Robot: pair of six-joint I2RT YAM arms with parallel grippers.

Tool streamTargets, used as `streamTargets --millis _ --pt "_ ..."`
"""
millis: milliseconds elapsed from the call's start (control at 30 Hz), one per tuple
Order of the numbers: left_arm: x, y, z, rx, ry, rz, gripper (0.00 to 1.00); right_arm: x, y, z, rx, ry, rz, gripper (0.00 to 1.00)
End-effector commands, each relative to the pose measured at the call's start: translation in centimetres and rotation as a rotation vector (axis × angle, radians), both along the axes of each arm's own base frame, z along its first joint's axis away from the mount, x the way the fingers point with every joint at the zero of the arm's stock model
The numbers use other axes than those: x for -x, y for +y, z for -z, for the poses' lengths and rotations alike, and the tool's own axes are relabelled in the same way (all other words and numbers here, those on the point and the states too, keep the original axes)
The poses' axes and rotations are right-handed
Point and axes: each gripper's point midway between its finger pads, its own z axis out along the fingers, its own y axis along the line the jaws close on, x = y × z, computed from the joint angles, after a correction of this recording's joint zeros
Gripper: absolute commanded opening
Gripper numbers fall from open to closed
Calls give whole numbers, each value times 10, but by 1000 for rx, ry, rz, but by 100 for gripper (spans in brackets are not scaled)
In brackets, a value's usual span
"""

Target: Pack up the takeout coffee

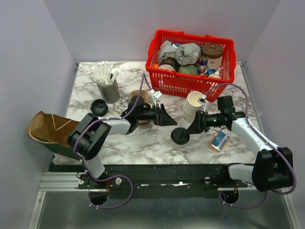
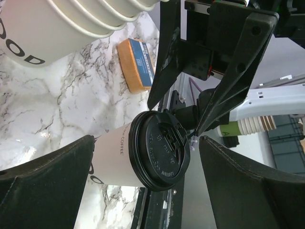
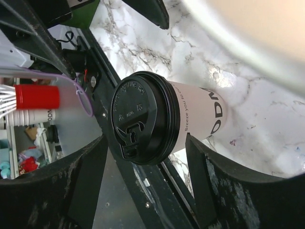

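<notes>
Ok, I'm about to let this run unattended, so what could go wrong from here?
The left gripper, open, faces the right gripper open just above the cup; a handover could clash fingers or tip it. The cup stack stands right beside the right gripper and could be knocked. The bag lies far off to the left, a long carry.

The coffee cup (image 1: 180, 136) is stood on the bench (image 1: 143, 149), just below the fingertips of the right pincer (image 1: 188, 130). The left pincer (image 1: 167, 117) is placed just beyond the cup, facing it. A cup stack (image 1: 193, 106) is found at the right pincer's far side, with the basket (image 1: 181, 85) behind it. A small box (image 1: 219, 140) is found at its near side.
</notes>
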Motion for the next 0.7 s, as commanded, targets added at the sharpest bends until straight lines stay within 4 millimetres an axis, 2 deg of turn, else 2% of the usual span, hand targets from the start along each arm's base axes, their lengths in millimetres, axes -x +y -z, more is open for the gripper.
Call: streamTargets --millis 0,333,467,667 --pt "3 -3 -12 57 -29 36 99 19 -2 14 -12 104 -29 75" --pt "18 0 0 14 -36 66 98 20 -4 4 -5 15 -20 74" --pt "17 2 5 -7 -54 59 98 15 -7 -1 12 -93 10 74" --pt "20 -2 4 -9 -73 72 98 11 -6 -2 10 -100 2 74"
